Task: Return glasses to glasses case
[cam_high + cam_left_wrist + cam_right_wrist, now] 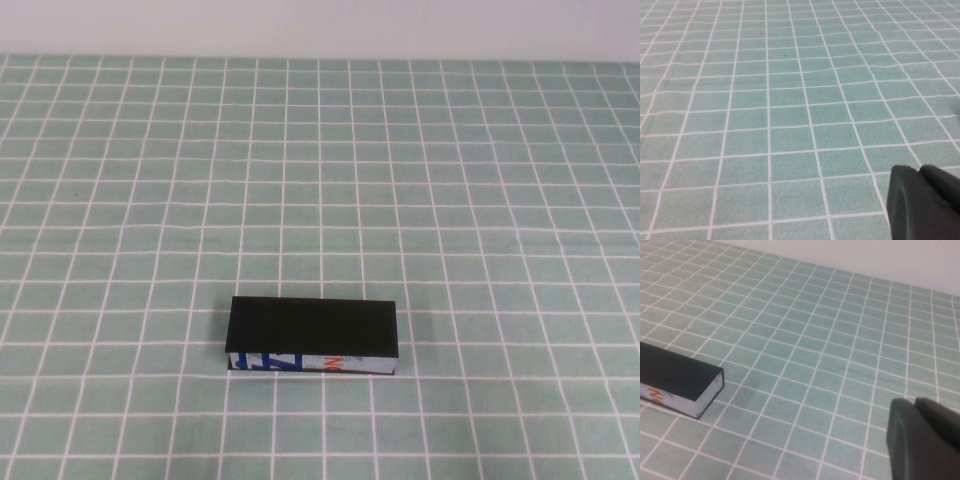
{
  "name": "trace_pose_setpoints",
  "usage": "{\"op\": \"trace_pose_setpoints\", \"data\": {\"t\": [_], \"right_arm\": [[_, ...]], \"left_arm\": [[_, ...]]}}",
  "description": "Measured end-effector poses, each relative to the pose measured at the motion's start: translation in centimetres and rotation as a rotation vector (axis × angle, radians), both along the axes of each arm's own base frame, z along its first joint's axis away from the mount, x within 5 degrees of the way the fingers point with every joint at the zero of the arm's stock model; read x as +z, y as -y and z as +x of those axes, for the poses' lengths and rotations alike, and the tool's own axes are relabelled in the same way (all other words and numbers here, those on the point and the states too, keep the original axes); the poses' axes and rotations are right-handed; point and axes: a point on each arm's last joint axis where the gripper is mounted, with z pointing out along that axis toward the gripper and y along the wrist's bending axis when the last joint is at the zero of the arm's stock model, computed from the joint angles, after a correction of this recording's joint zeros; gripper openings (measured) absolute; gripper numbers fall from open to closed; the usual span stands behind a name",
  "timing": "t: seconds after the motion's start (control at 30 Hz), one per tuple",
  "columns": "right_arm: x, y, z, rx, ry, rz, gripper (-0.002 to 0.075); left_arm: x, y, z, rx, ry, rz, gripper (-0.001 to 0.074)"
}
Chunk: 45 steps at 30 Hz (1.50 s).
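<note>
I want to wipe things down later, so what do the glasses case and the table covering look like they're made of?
The glasses case, lid closed: probably stiff card or wrapped board, with a matte black top and a printed white front. The table cover: likely soft cloth or vinyl, since its green grid wavers slightly. The left gripper and right gripper look like matte black plastic; both sit away from the case, the right one shut.

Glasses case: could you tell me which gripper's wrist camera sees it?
The right gripper, outside the high view: its camera shows one end of the closed glasses case; the left gripper, also unseen from above, faces only checked cloth.
</note>
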Motion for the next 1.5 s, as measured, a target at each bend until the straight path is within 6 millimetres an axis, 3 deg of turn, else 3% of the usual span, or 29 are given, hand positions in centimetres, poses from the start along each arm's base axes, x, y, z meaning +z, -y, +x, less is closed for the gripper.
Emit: {"op": "trace_pose_setpoints", "data": {"t": [0.9, 1.2, 1.37, 1.5], "right_arm": [[0.0, 0.0, 0.0, -0.006, 0.0, -0.001, -0.0011], [0.2, 0.7, 0.2, -0.211, 0.035, 0.077, -0.0011], [-1.9, 0.2, 0.8, -0.289, 0.016, 0.312, -0.0011], [-4.9, 0.6, 0.6, -0.37, -0.002, 0.361, -0.0011]], "left_arm": [[0.0, 0.0, 0.0, 0.0, 0.002, 0.0, -0.0002], [0.0, 0.0, 0.0, 0.0, 0.002, 0.0, -0.0002], [0.0, 0.0, 0.0, 0.0, 0.002, 0.0, -0.0002], [0.0, 0.0, 0.0, 0.0, 0.002, 0.0, -0.0002]]}}
